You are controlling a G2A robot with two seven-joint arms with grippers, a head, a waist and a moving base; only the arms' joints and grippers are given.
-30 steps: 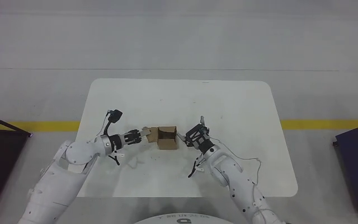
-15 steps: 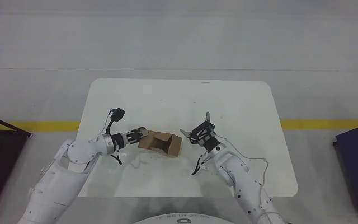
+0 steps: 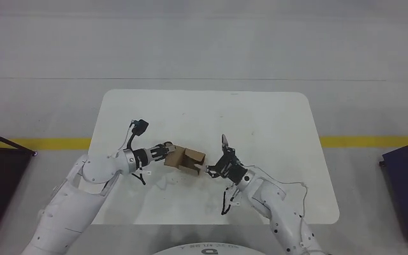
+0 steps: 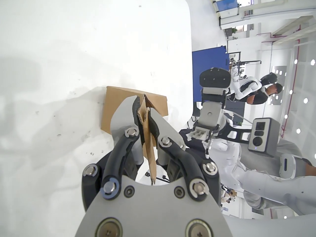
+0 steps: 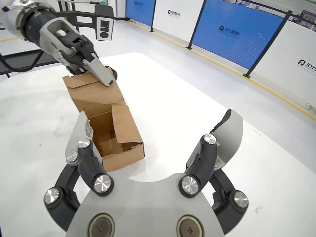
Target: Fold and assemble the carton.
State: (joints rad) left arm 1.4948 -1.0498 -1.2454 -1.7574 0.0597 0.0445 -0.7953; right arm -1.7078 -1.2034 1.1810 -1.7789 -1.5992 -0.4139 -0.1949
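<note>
- Table (image 3: 268, 121): white, rounded corners; bears the carton beneath and between the 2 grippers.
- Carton (image 5: 108, 104): brown cardboard, partly formed into a hollow box; lies on the table between the 2 grippers, gripped by the left one and just ahead of the right one; 1 open end faces the right gripper.
- Right gripper (image 5: 156, 117): jaws spread wide, holding nothing; 1 finger (image 5: 79, 134) sits at the rim of the carton's open mouth, though contact cannot be told; the other finger stands clear of the cardboard.
- Left gripper (image 4: 143, 107): jaws pinched tight on a thin end panel (image 4: 145, 129) of the carton, at the end farthest from the right gripper.
- Side flap (image 5: 126, 124): loose, standing ajar at the open mouth, directly ahead of the right gripper, between its 2 fingers.
- Step in hand, as judged: body already squared up; the left gripper anchors 1 end while the right lines up on the open end's flaps.
- Next move, as judged: calls for the right gripper to press the loose flap inward across the mouth; the left grip must stay firm so the light carton does not slide or twist.
</note>
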